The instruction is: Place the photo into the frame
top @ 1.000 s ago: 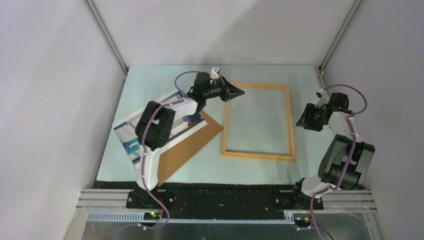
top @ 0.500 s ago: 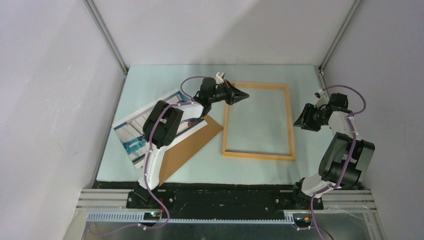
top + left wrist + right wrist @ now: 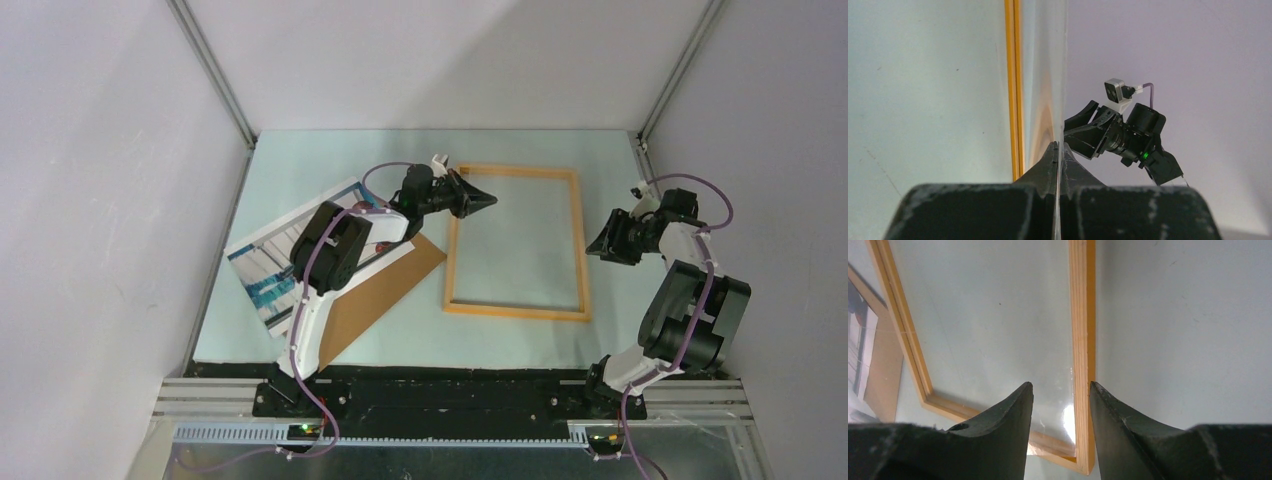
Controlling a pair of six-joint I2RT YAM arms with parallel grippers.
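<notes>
There is one frame (image 3: 515,311), one photo (image 3: 262,270), one brown board (image 3: 375,290) and two arms on the pale green table (image 3: 300,160).

The frame lies flat at the middle of the table, a little to the right. Inside it only the table surface shows. The photo is not in the frame. It lies to the left of it, picture side up and turned at an angle. One corner of the photo rests over the brown board, and the left arm hides part of the photo. The board lies between the photo and the frame, and its corner comes close to the left side of the frame.

The left gripper (image 3: 488,199) is above the far left corner of the frame. Its two fingers (image 3: 1050,157) are pressed together and a thin clear sheet is between them. The gripper does not touch the frame.

The right gripper (image 3: 1060,390) is at the right side of the frame. Its two fingers (image 3: 1008,410) stand apart and hold nothing. In the right wrist view, the right bar of the frame runs through the gap between them, lower down.
</notes>
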